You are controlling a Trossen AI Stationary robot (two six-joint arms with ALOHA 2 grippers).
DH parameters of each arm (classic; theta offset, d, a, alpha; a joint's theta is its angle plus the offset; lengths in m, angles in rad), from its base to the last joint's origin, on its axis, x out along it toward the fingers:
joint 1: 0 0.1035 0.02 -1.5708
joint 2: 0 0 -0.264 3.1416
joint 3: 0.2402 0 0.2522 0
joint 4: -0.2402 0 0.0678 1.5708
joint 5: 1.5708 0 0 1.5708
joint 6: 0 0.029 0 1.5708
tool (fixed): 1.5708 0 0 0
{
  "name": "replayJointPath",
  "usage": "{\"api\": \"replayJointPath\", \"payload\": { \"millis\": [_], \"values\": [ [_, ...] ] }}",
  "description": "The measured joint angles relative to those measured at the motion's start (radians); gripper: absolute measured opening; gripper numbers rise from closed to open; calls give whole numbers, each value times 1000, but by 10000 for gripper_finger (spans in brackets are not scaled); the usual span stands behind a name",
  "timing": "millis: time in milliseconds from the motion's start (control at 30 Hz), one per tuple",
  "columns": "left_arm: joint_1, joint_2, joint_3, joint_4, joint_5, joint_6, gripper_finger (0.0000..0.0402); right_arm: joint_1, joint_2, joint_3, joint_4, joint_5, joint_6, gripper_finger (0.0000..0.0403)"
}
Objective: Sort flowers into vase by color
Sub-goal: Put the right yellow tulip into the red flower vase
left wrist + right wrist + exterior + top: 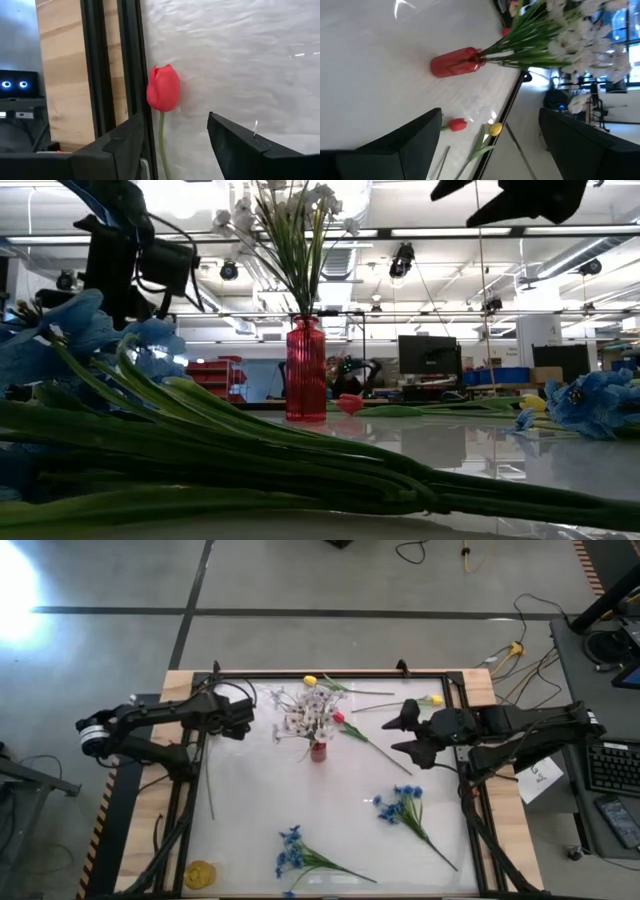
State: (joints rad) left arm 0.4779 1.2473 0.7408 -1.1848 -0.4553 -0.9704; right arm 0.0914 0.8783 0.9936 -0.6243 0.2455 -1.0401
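The left gripper (175, 145) hangs over the left edge of the white tabletop (260, 810) with its fingers (125, 142) part open, and a red tulip (163, 88) shows in the gap between them, its stem running back toward the wrist and its bloom pointing away from it, close beside the dark frame rail (112, 65); I cannot tell whether the fingers touch the stem. The right gripper (405, 733) hovers well off to the other side, its fingers (402, 718) wide apart and holding nothing, pointed toward the red vase (318, 750). That vase stands upright near the middle, already packed with white blossom sprays (303, 712) fanning upward. Between the right fingers and the vase a red-pink tulip (339, 718) lies flat, its stem slanting away toward the right front. A yellow tulip (310, 681) lies along the far edge, head to the left, and another yellow tulip (436, 700) lies just beyond the right fingers. Two bunches of blue blooms (401, 802) and (291, 848) lie nearer the front, stems trailing rightward. A yellow round thing (200, 874) sits at the front left corner.
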Motion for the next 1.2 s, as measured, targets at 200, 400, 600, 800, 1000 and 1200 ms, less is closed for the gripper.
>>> {"api": "replayJointPath", "payload": {
  "millis": [200, 400, 600, 800, 1000, 1200],
  "values": [
    [58, 9, -57, 104, 52, 89, 205, 0, 7, 0, 26, 0, 35, 325],
    [72, 6, -30, 158, 66, 119, 205, 0, 14, 0, 24, -41, 125, 325],
    [138, 16, -14, 165, 78, 70, 205, 5, 28, -1, 44, -80, 605, 325],
    [147, 18, -2, 199, 101, 65, 205, -4, 26, -1, -20, -69, 1003, 325],
    [147, -4, -2, 201, 107, 62, 205, -108, 71, -2, -26, 107, 1056, 325],
    [147, -48, -2, 205, 108, 106, 205, -345, 197, -2, -124, 110, 1425, 325]
  ]
}}
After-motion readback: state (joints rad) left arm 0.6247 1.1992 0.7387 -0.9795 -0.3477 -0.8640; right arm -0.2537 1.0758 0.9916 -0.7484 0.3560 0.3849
